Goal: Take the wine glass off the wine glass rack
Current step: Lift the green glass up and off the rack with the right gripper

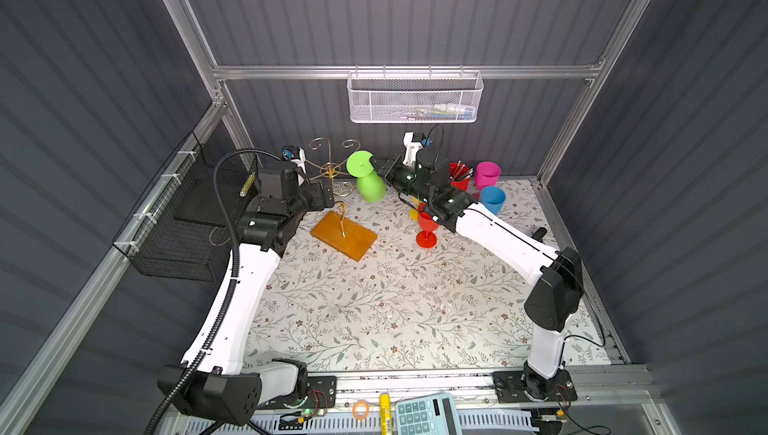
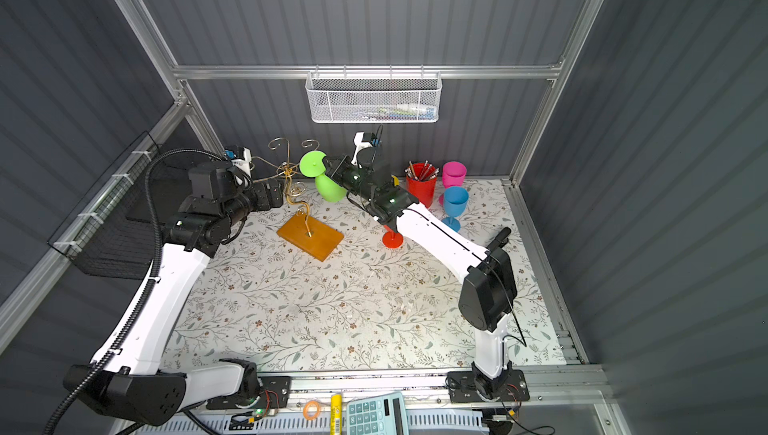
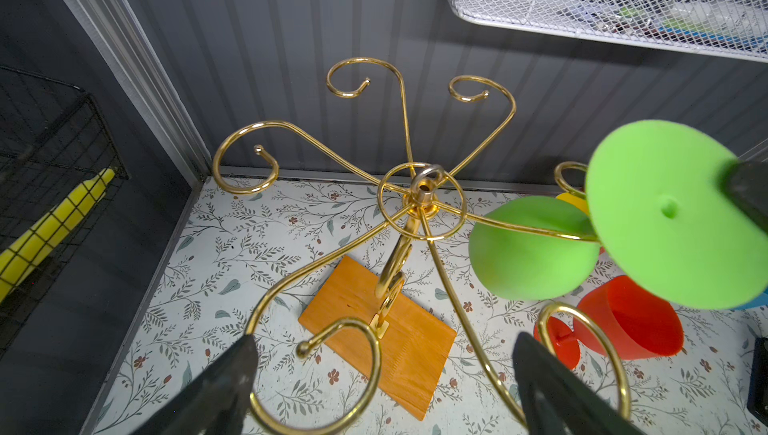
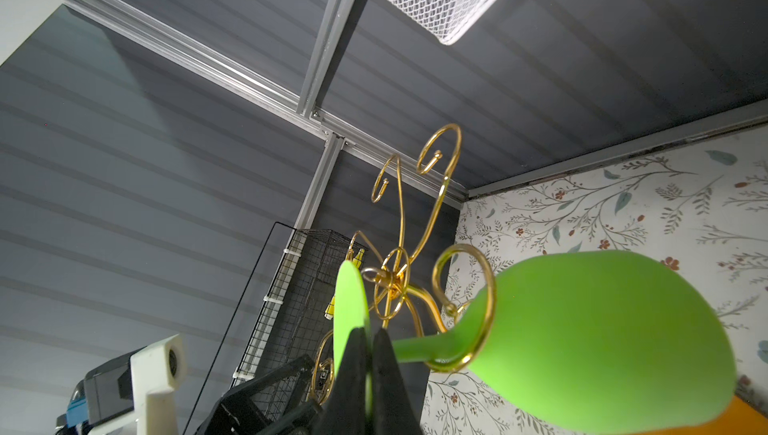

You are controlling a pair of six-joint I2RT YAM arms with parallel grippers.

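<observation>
The green wine glass (image 1: 369, 186) hangs with its bowl down, a little tilted, at one scroll arm of the wine glass rack (image 1: 347, 239). Its round foot is on top. The right gripper (image 1: 375, 164) is closed on the edge of this foot. The left gripper (image 1: 329, 196) is just beside the lower scrolls of the rack. A red glass (image 1: 427, 227) stands near, partly under the right arm.

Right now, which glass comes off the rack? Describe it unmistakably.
Below the white mesh basket on the back wall stands the gold wire rack. The green wine glass hangs bowl-down from its right-hand scroll arm, foot pinched in the fingers of the right gripper. It alone is green and hanging; the red glass, blue glass and pink glass stand on the table.
</observation>
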